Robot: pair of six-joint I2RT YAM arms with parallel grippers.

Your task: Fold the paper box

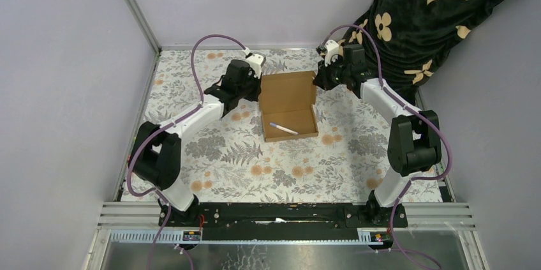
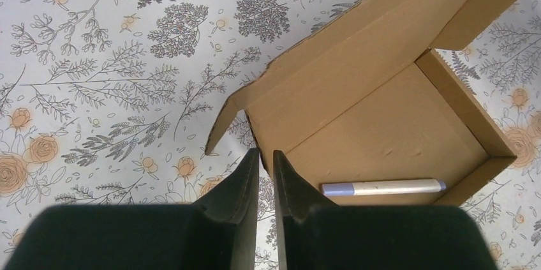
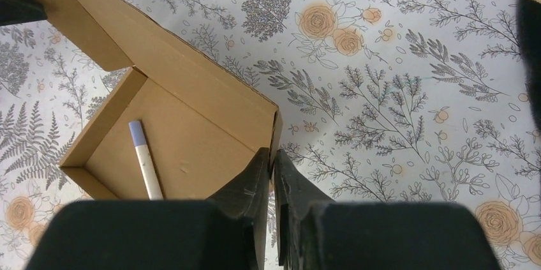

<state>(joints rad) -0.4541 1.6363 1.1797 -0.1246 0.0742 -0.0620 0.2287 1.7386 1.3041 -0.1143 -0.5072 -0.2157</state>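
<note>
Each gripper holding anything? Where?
Both pinch the paper box: left gripper on its left side wall, right gripper on its right side wall, at the far end.

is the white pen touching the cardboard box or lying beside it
Touching. The left wrist view shows the pen lying flat on the floor of the open paper box.

Both white-and-black arms reach forward and inward, black left gripper [image 2: 266, 158] narrowly parted, black right gripper [image 3: 273, 156] pinched almost together.
</note>
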